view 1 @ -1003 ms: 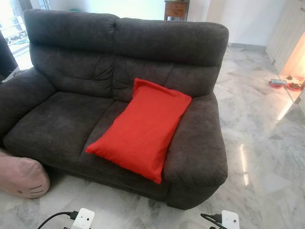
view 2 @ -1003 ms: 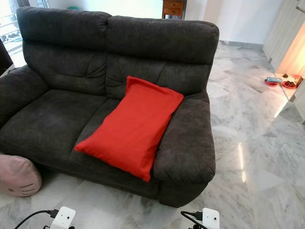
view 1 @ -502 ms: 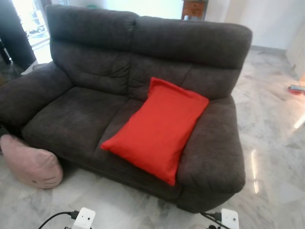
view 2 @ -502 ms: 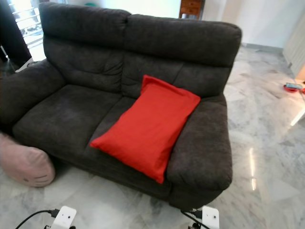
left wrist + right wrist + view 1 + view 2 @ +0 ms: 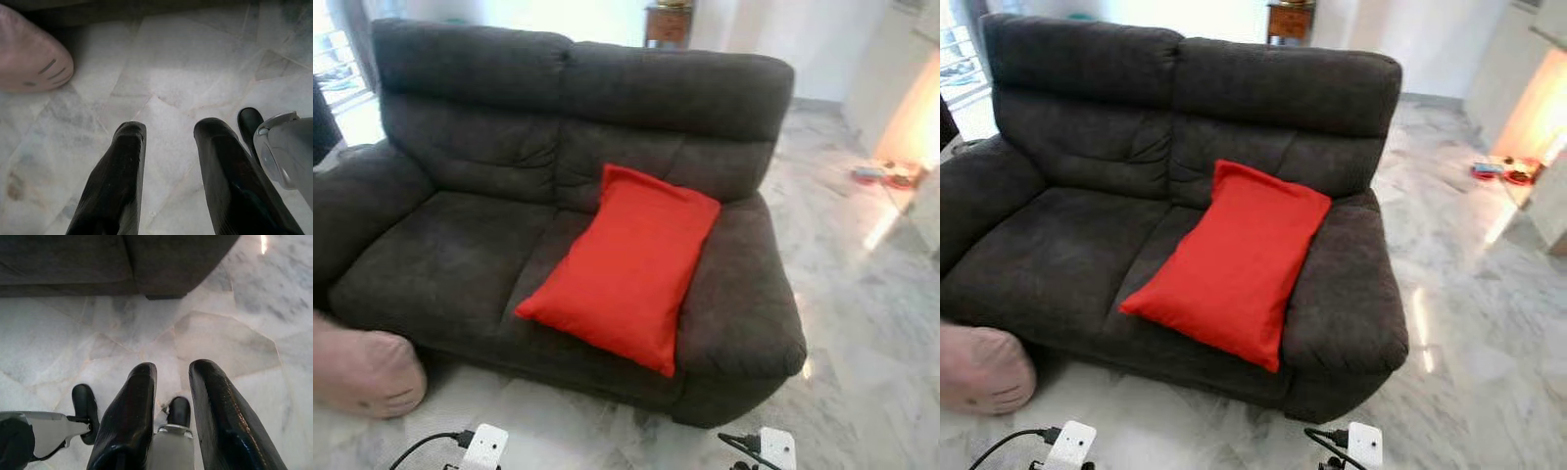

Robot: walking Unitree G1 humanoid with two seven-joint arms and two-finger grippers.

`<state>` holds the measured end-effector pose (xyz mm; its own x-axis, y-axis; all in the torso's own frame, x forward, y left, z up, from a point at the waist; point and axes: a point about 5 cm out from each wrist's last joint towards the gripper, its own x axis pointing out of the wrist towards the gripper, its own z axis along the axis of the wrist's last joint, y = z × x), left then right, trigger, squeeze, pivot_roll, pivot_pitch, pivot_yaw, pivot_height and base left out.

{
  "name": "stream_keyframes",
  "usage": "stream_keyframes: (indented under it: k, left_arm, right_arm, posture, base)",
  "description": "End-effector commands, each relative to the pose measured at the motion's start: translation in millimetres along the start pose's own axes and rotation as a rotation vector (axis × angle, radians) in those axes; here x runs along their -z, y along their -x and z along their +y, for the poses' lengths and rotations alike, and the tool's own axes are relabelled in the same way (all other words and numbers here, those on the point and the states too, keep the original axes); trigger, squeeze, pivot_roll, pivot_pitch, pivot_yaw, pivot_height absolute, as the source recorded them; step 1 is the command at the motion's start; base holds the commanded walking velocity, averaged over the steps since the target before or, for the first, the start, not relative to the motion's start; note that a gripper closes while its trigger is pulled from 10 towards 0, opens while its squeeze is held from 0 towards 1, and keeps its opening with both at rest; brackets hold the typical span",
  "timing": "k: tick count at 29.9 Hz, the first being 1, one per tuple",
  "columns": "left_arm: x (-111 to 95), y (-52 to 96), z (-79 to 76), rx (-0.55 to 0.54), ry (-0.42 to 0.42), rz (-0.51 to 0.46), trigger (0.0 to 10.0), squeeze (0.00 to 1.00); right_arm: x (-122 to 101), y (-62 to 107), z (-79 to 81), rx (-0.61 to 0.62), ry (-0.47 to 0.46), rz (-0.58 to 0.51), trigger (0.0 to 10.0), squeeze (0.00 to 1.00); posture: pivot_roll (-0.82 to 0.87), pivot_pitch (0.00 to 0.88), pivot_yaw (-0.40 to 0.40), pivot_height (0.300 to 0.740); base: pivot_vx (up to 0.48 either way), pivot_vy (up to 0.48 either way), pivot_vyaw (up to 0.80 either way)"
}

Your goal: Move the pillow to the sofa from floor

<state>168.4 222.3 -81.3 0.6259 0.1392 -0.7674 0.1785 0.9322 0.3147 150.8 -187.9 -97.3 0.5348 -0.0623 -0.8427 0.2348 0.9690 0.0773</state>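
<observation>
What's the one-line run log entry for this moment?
pink pillow: on floor by sofa | red pillow: on seat | left gripper: open, empty | right gripper: open, empty

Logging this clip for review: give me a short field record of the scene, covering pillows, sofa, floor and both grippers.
red pillow: lies on the sofa's seat, leaning against its right armrest
pink pillow: on the floor by the sofa's left front corner
sofa: dark grey two-seater
floor: pale marble tiles
left gripper: open, holds nothing, above the floor near the pink pillow
right gripper: open, holds nothing, above the floor before the sofa
</observation>
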Motion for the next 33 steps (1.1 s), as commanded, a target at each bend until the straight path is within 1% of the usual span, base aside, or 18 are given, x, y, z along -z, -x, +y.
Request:
stream_keyframes:
  k: [1, 6, 33]
  left_arm:
    - [1.3, 0.0, 0.1, -0.004, 0.017, 0.011, 10.0, 0.0]
    - [1.0, 0.0, -0.5, -0.004, 0.02, 0.01, 10.0, 0.0]
    - [2.0, 0.2, -0.5, -0.011, 0.032, 0.013, 10.0, 0.0]
  right_arm:
    - [0.9, -0.5, 5.7, -0.007, 0.007, 0.003, 10.0, 0.0]
    - [-0.9, -0.3, 0.9, -0.002, 0.004, 0.0, 10.0, 0.0]
    - [-1.6, -0.2, -1.7, -0.008, 0.006, 0.002, 10.0, 0.0]
  posture:
    - [0.13, 0.019, -0.056, 0.74]
    - [0.13, 0.018, -0.059, 0.74]
    - [0.13, 0.018, -0.065, 0.74]
  base:
    - [0.0, 0.322, 0.0]
    - [0.0, 0.324, 0.0]
    - [0.0, 0.324, 0.0]
